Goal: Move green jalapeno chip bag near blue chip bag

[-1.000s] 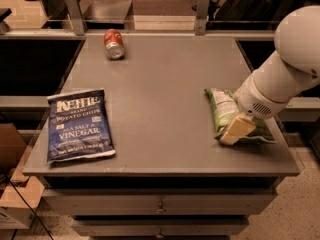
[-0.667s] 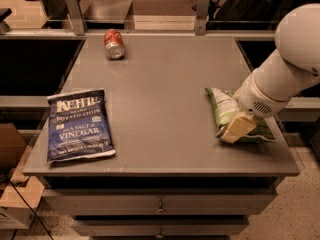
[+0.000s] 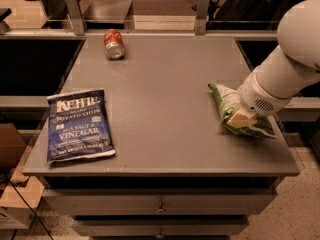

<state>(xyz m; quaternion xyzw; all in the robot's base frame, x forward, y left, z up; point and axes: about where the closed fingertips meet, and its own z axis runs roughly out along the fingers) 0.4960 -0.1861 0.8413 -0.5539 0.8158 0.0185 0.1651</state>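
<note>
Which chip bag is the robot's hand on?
The crinkly light-green chip bag on the right, under the gripper; the flat dark-blue bag lies far left.

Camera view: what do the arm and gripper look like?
The arm is smooth white: a rounded upper joint, a thick wrist with a small dotted grille. The gripper, at the green jalapeno chip bag on the table, right side, is tan.

The gripper (image 3: 241,118) sits on the green jalapeno chip bag (image 3: 221,98), seemingly touching.
</note>
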